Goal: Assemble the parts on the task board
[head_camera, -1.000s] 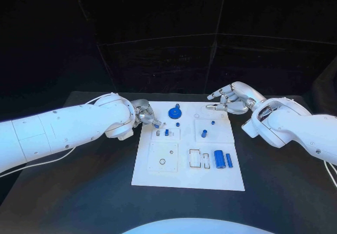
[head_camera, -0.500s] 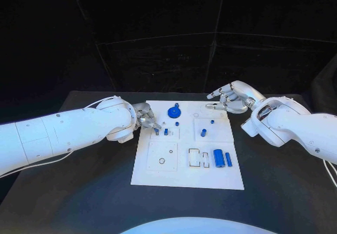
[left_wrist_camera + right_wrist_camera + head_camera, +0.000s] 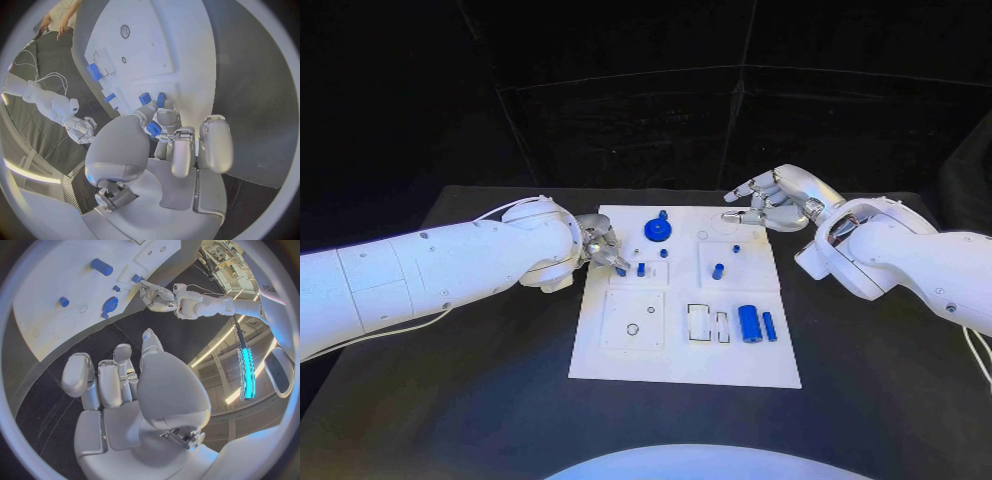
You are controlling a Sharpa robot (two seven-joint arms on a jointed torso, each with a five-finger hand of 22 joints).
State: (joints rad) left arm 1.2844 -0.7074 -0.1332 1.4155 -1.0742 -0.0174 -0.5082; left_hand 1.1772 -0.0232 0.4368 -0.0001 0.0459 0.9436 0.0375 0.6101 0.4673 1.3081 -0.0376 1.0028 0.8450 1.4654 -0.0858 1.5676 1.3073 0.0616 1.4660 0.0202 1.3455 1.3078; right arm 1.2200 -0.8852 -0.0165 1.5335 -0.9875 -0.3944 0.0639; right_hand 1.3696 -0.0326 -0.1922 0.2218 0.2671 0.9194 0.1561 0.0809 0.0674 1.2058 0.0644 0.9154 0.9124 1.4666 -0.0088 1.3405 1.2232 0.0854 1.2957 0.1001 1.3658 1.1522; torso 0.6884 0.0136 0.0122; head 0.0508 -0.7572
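Nearest the lower edge of the head view, the white task board lies in the middle of the black table, its near edge bare. Just above that, at centre right of the board, two blue cylinders lie side by side, with two small rectangular recesses to their left and a square plate with a hole further left.

Higher in the frame, at the board's left edge, the left hand reaches in from the picture's left. In the left wrist view its fingertips are drawn together around a small blue part, pinching it just over the board, beside two short blue pegs. In the head view a blue peg stands just right of that hand, and another blue peg stands toward the board's right side.

Toward the upper part of the board sits a round blue disc with a small knob.

Beyond the board's upper right corner, the right hand hangs above the table, fingers loosely curled and apart, holding nothing; the right wrist view shows its palm empty.
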